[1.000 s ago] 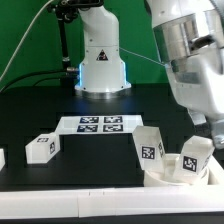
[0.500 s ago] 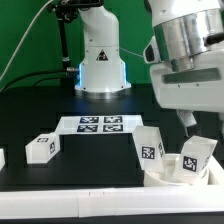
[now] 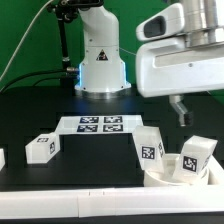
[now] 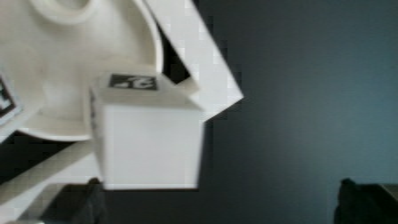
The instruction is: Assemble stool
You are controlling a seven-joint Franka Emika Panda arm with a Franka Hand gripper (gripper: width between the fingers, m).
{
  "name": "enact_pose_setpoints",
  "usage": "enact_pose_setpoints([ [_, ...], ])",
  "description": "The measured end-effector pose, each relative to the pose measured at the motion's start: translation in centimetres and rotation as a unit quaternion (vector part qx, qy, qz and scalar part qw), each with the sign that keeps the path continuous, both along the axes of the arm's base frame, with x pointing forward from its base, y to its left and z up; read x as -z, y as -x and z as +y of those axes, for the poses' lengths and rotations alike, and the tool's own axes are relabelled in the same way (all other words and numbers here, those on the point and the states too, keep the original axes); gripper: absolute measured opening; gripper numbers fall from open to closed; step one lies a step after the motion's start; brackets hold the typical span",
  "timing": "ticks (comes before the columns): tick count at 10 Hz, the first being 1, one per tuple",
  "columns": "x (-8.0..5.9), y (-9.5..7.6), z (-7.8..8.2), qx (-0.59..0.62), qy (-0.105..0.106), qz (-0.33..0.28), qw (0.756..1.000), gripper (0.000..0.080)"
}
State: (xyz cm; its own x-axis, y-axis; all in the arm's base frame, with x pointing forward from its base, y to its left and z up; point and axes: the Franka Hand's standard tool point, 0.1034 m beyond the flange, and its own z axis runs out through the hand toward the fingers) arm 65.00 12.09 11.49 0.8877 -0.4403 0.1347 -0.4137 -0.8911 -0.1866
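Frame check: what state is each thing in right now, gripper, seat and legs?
gripper: open, empty, above the table.
seat: flat on the table, two legs on it.
one leg on the seat: tilted; socketed or not, cannot tell.
other leg on the seat: standing.
leg at the exterior view's left: lying loose, untouched.

No text reads; a triangle sign (image 3: pixel 100 57) stands on the arm's base (image 3: pixel 101 76).

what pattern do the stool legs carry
Black-and-white square markings, as on this leg; clearest in the exterior view.
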Motion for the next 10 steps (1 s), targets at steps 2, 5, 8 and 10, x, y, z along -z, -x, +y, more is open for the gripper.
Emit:
enact_pose_setpoints([
  [2, -0.1, -0.3, -0.3, -0.100, 0.026, -0.013, 0.995, 0.0649],
  [5, 1.2, -0.2, -0.3, -0.385, 0.105, -0.018, 0.917, 0.0649],
  [8, 1.5, 0.2, -0.4, -0.452, 0.127, -0.034, 0.882, 0.0649],
  [10, 1.9, 0.5, -0.5, -0.493, 0.138, -0.024, 0.859, 0.0649],
])
